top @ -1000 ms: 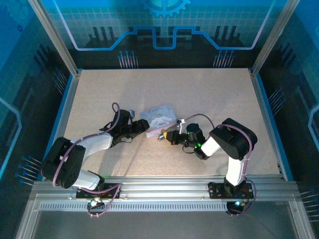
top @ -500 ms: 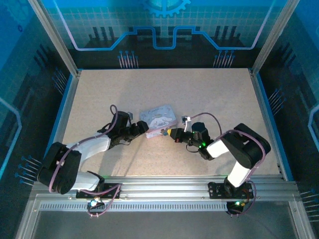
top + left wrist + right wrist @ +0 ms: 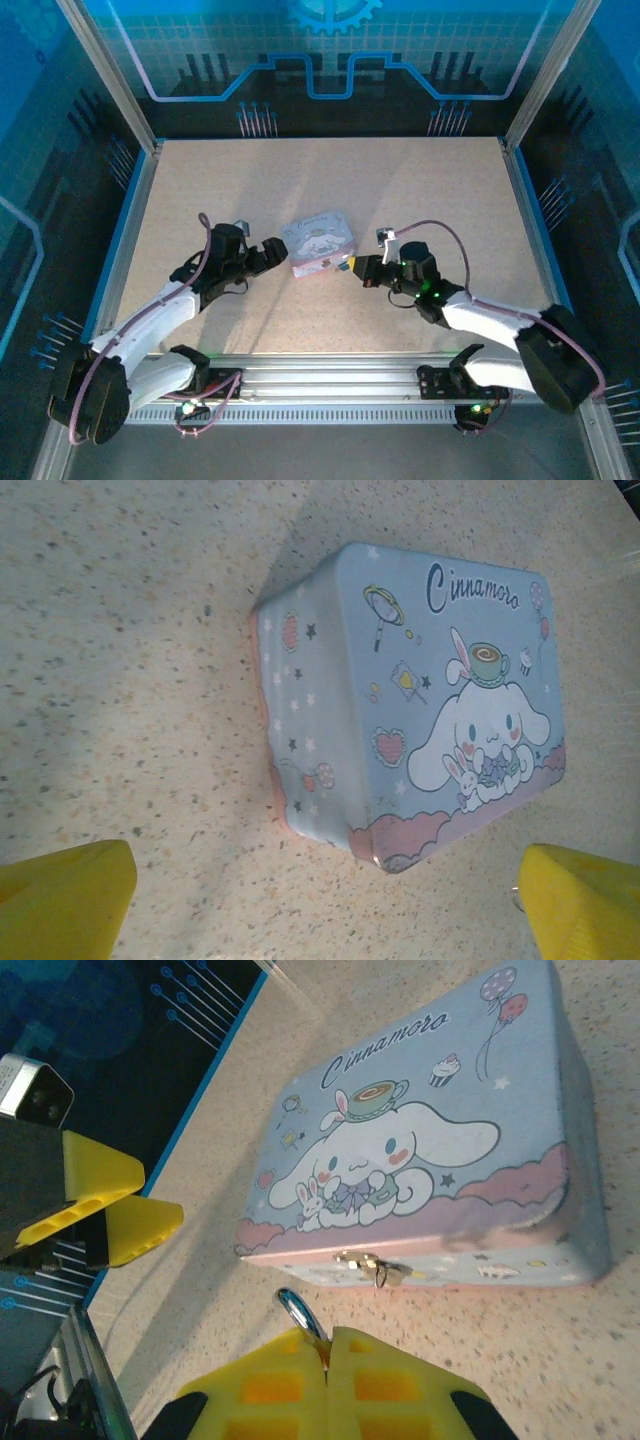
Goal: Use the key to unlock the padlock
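From above we see the left claw (image 3: pixel 273 253) spread beside the tin (image 3: pixel 320 243) on the desk (image 3: pixel 400 190), and the right claw (image 3: pixel 348 266) opposite. Our left wrist shows fingers (image 3: pixel 60 895) apart, empty. Our right wrist shows pads (image 3: pixel 270 1385) clamped on a silvery loop, likely the padlock's (image 3: pixel 297 1312), aimed at the latch (image 3: pixel 375 1267). We cannot find the key.

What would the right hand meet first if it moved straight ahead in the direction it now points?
Most likely the pink front wall of the tin, near its small latch. The right hand, shut on what looks like the padlock, points at it; the gap looks short, though depth is unclear.
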Robot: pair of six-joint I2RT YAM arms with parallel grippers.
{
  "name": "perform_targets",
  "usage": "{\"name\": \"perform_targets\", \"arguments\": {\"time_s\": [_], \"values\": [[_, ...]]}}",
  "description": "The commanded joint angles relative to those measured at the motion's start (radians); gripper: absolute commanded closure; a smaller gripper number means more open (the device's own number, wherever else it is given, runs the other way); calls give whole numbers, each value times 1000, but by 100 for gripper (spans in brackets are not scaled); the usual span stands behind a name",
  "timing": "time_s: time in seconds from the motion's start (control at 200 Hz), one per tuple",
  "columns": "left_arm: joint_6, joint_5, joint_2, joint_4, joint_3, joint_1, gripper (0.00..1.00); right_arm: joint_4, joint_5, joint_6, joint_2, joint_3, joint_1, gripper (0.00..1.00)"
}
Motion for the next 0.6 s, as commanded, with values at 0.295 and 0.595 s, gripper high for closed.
{"name": "perform_targets", "arguments": {"time_s": [0.295,0.595], "values": [[18,-59,-113,-101,-17,24,1,-831,21,-202,-347,175,-12,100],[12,-62,-126,-116,-20,27,1,-1166,10,-198,-469,223,-13,100]]}}
